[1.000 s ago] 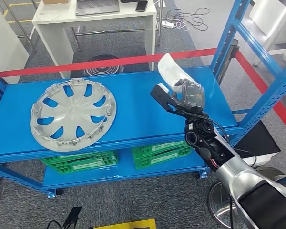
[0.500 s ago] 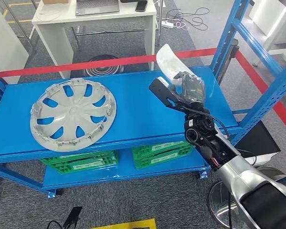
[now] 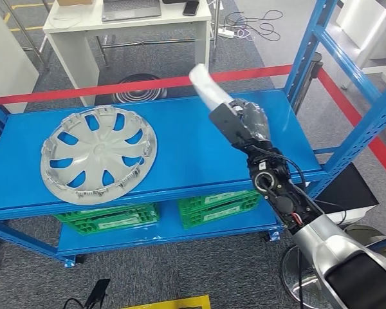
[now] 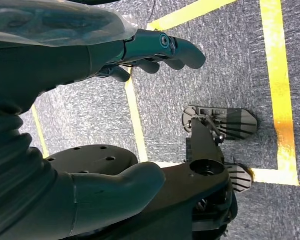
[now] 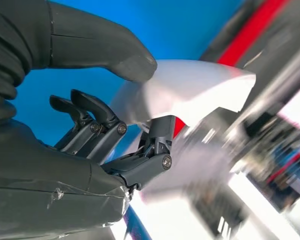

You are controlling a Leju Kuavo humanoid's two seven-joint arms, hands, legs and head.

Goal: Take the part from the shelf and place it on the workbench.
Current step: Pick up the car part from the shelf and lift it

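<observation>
A white curved plastic part [image 3: 208,87] is lifted off the blue shelf [image 3: 181,148], held by my right hand [image 3: 242,122] above the shelf's right half. In the right wrist view the thumb [image 5: 103,45] presses on top of the white part [image 5: 193,92] and the darker fingers [image 5: 114,135] curl beneath it. My left hand [image 4: 103,100] hangs over grey carpet, fingers apart, holding nothing. A silver wheel cover [image 3: 98,154] lies flat on the shelf's left half.
Blue uprights [image 3: 307,48] frame the shelf at the right. Green crates [image 3: 215,207] sit on the lower level. A red barrier tape [image 3: 109,87] runs behind the shelf, with a white desk [image 3: 84,38] beyond. Yellow floor lines [image 4: 280,75] cross the carpet.
My right hand has turned and carried the white part up and to the left, clear of the shelf top. The wheel cover has stayed put.
</observation>
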